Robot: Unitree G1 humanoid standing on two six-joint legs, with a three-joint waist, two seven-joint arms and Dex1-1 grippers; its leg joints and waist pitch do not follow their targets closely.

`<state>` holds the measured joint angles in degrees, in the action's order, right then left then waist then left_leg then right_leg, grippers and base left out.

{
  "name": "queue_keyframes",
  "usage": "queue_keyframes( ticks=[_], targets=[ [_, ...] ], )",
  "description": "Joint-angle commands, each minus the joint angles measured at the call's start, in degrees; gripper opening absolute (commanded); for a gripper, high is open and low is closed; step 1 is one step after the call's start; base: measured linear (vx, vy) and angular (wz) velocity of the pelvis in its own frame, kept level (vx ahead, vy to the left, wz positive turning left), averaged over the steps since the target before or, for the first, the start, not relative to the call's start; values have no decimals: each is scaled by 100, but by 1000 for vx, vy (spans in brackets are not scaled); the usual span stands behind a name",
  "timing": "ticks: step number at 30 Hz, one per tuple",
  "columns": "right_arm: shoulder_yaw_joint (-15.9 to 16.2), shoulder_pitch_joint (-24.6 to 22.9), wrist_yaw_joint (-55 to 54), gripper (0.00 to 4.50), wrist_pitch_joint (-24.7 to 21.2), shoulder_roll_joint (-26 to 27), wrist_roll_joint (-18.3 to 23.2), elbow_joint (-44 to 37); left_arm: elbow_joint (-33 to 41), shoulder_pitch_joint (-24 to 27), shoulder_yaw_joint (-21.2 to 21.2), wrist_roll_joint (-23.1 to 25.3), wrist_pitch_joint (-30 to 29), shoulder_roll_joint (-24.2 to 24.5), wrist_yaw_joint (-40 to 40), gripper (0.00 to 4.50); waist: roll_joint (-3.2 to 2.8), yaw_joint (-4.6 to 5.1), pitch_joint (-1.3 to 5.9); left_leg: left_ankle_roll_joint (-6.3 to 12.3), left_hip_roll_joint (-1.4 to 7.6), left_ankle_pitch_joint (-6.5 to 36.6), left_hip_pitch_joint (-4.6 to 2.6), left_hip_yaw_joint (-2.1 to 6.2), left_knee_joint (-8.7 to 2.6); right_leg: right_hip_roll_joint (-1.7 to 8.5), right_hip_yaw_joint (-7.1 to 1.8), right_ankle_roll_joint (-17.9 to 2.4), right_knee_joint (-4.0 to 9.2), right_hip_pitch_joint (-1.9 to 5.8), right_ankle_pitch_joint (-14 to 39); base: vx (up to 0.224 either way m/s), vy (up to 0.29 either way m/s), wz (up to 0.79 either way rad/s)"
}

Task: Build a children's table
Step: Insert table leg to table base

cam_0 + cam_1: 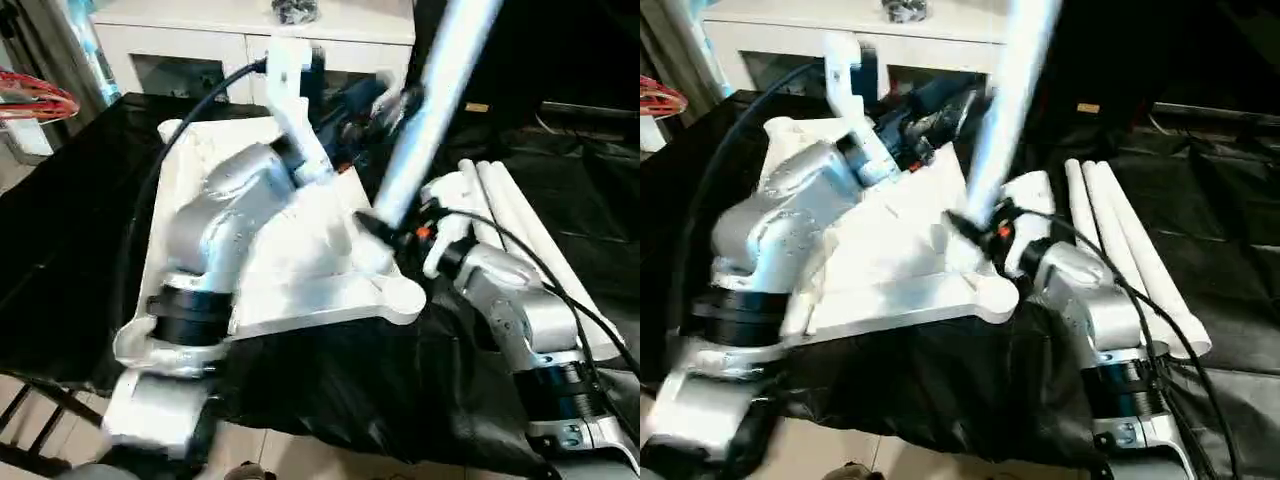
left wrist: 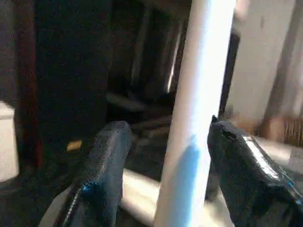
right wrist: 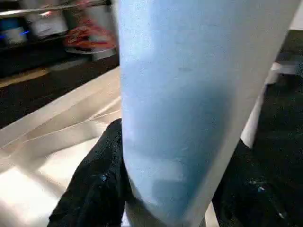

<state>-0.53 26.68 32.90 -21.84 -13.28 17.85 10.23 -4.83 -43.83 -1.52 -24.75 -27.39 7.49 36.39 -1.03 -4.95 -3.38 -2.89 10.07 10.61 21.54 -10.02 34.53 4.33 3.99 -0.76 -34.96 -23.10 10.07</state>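
The children's table top (image 1: 300, 270) lies underside up on a black cloth, its near right corner socket (image 1: 405, 297) bare. One white leg (image 1: 430, 110) rises at a slant from the top's right side. My right gripper (image 1: 385, 225) is shut on that leg low down, and in the right wrist view its black fingers (image 3: 102, 184) press both sides of the tube. Higher up, my left gripper (image 2: 170, 142) stands open around the same leg (image 2: 194, 118), with a gap showing beside one finger (image 2: 106, 161). Three more legs (image 1: 1120, 240) lie side by side to the right.
A white cabinet (image 1: 250, 30) stands behind the work. A red wire object (image 1: 30, 100) sits at the far left. The black cloth (image 1: 330, 390) hangs over the near edge, with floor below. My left forearm (image 1: 215, 230) crosses over the table top.
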Motion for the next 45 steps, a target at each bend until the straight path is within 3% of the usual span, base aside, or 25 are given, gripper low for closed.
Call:
queue_keyframes(
  ticks=[1, 7, 12, 16, 20, 26, 27, 30, 45],
  targets=[
    [-146, 24, -98, 187, 62, -59, -10, -36, -49, 105, -223, 333, 141, 242, 156, 299, 9, -1, 431, 144, 252, 792, -69, 91, -380, 365, -261, -1083, 404, 331, 1083, 0, 0, 0],
    [-264, -256, -132, 187, -128, -289, -20, -320, -363, 581, -995, 1214, 759, 897, 555, 299, 30, 3, 428, 118, 257, 792, -68, 85, -395, 371, -281, -955, 393, 327, 1079, 0, 0, 0],
    [-256, -516, -114, 187, -376, -414, 31, -692, -309, 1184, -1769, 1287, 375, 1180, 1194, 299, -11, 12, 429, 58, 265, 844, -75, 80, -405, 365, -285, -1045, 381, 308, 1015, 0, 0, 0],
    [-204, -662, -105, 187, -491, -468, 56, -893, -635, 1336, -2077, 1619, 322, 1148, 1072, 299, -15, 23, 395, -7, 257, 1147, -80, 84, -428, 369, -286, -972, 444, 304, 1418, 0, 0, 0],
    [-172, -776, -130, 187, -570, -514, 67, -1042, -764, 1434, -2182, 1765, 185, 1084, 959, 299, -16, 21, 390, -47, 258, 1244, -98, 93, -434, 376, -285, -854, 480, 290, 1700, 0, 0, 0],
    [-129, -866, -144, 187, -650, -535, 17, -1177, -705, 1502, -2329, 1861, 55, 1164, 1009, 249, -9, 32, 403, -7, 260, 1148, -75, 100, -430, 375, -284, -914, 462, 297, 1507, 0, 0, 0],
    [-118, -870, -143, 187, -651, -536, 2, -1175, -766, 1490, -2379, 1973, 121, 1178, 1005, 220, -12, 32, 403, 3, 262, 1136, -78, 101, -429, 372, -283, -930, 458, 293, 1476, 0, 0, 0],
    [-101, -861, -140, 187, -659, -550, 4, -1172, -845, 1456, -2413, 2070, 181, 1159, 1050, 211, -21, 28, 405, 14, 263, 1106, -82, 97, -423, 376, -286, -962, 457, 294, 1394, 0, 0, 0],
    [-35, -870, -63, 187, -722, -577, 3, -1204, -934, 1386, -2495, 2197, 204, 1144, 1201, 80, -24, 26, 403, 7, 262, 1157, -82, 98, -424, 384, -287, -962, 467, 297, 1473, 0, 0, 0]
  ],
)
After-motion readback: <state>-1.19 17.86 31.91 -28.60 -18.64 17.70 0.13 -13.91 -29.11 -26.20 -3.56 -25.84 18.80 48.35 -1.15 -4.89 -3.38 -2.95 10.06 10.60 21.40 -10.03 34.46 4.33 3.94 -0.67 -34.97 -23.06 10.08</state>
